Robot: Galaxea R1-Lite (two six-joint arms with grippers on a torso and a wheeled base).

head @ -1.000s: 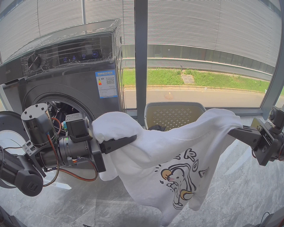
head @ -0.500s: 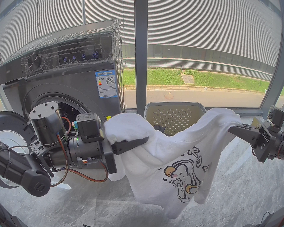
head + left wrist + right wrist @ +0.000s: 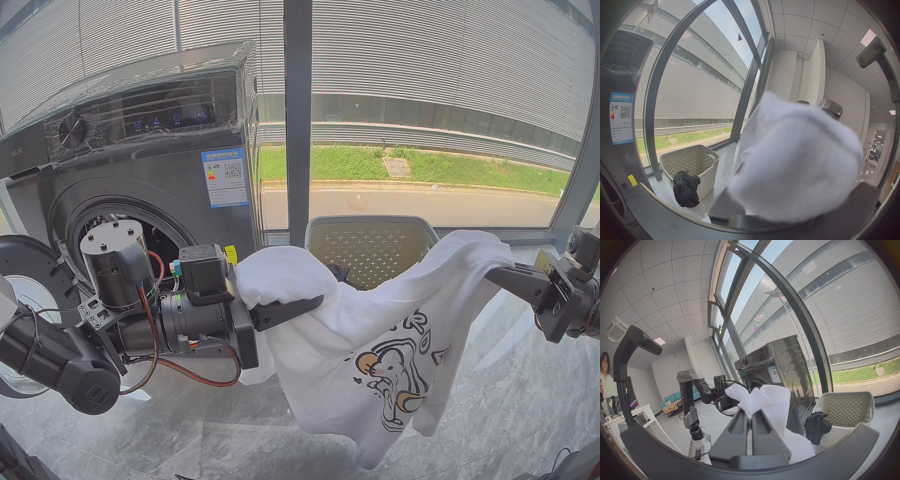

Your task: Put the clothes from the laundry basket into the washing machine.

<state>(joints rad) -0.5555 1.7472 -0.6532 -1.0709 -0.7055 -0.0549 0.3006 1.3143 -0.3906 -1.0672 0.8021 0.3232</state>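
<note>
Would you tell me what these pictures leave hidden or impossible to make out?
Washing machine drum: head view, the left arm blocks most of the opening.
Laundry basket floor: head view, the white T-shirt covers it; left wrist view, its own wall does.

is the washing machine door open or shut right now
Open: the door is swung aside beside the washing machine, whose dark drum opening is exposed.

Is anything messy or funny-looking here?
Yes. A black garment droops over the laundry basket rim, half out. The washing machine top wears crinkled clear wrap. The white T-shirt hangs between the left gripper and right gripper, simply carried.
</note>
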